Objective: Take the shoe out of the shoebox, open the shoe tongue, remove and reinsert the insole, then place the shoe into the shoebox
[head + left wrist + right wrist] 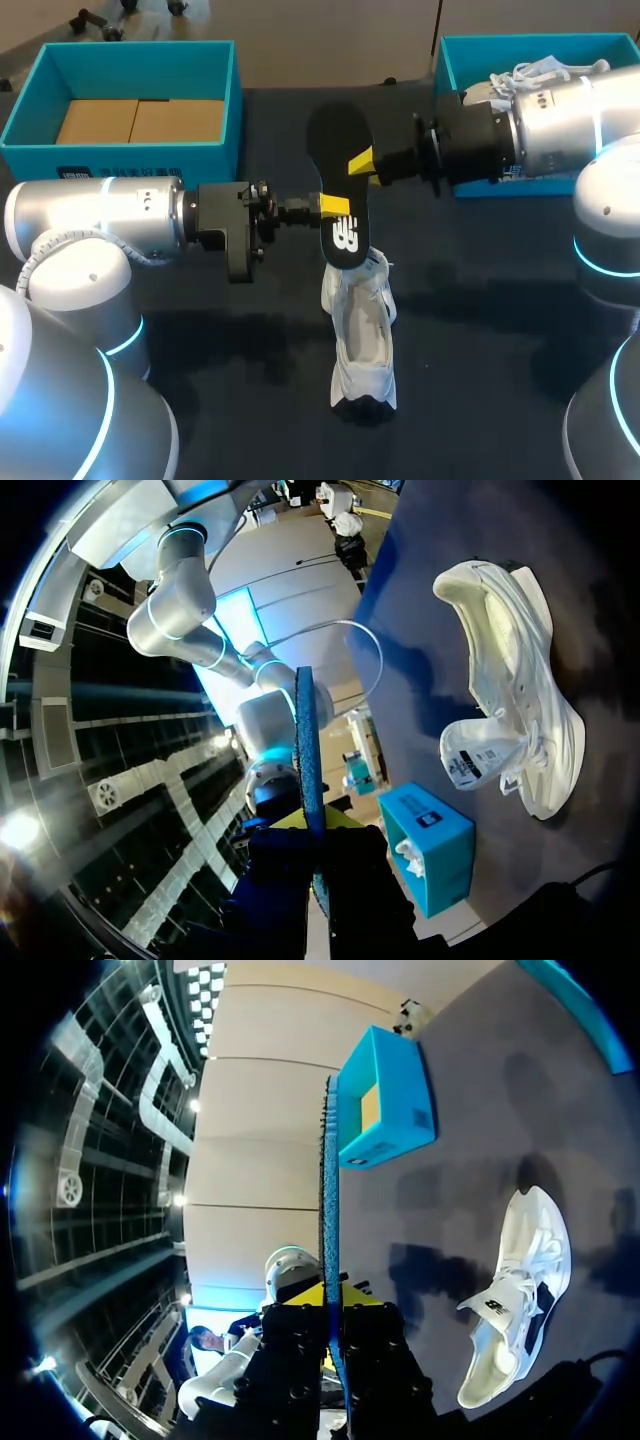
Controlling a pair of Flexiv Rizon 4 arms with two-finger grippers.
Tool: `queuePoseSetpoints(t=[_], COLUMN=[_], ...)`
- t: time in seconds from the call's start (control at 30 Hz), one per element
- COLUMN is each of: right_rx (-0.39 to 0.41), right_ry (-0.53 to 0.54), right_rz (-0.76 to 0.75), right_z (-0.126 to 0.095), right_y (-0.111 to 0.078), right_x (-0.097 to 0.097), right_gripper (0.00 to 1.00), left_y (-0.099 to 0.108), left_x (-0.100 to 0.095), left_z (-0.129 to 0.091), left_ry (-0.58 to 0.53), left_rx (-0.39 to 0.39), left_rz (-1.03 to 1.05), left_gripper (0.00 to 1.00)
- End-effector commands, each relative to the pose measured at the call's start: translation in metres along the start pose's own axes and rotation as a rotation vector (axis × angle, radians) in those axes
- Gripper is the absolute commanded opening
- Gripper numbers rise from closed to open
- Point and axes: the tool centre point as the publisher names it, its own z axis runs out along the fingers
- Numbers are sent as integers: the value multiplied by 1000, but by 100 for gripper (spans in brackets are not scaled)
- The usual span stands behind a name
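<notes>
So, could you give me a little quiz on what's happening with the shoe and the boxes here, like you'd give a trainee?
1. True or false: the insole lies inside the shoe on the table.
2. How many grippers are shut on the insole? A none, B one, C two.
3. Fill in: the right box holds a second ____.
Key: 1 false, it is held up over the shoe. 2 C, the left gripper and the right gripper. 3 shoe: the second shoe lies in it.
</notes>
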Motion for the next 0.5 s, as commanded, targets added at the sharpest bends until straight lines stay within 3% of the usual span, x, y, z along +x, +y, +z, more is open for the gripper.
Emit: queuePoseSetpoints(t=[0.03, 0.07, 0.1, 0.5], right_rx=[2, 2, 3, -2], right_ry=[1, 3, 5, 14], right_rz=[-4, -6, -8, -27], right_z=[2, 2, 2, -1], right_y=[1, 1, 1, 0], right_x=[0, -1, -2, -19], right_gripper=[0, 0, 0, 0], left_y=[0, 0, 0, 7], left_x=[-1, -2, -3, -10], left_z=[1, 0, -1, -54], left_ry=[-4, -3, -4, 115], left_rx=[-1, -2, -3, 8], left_rz=[-2, -8, -16, -87], left_gripper=[48, 87, 100, 100])
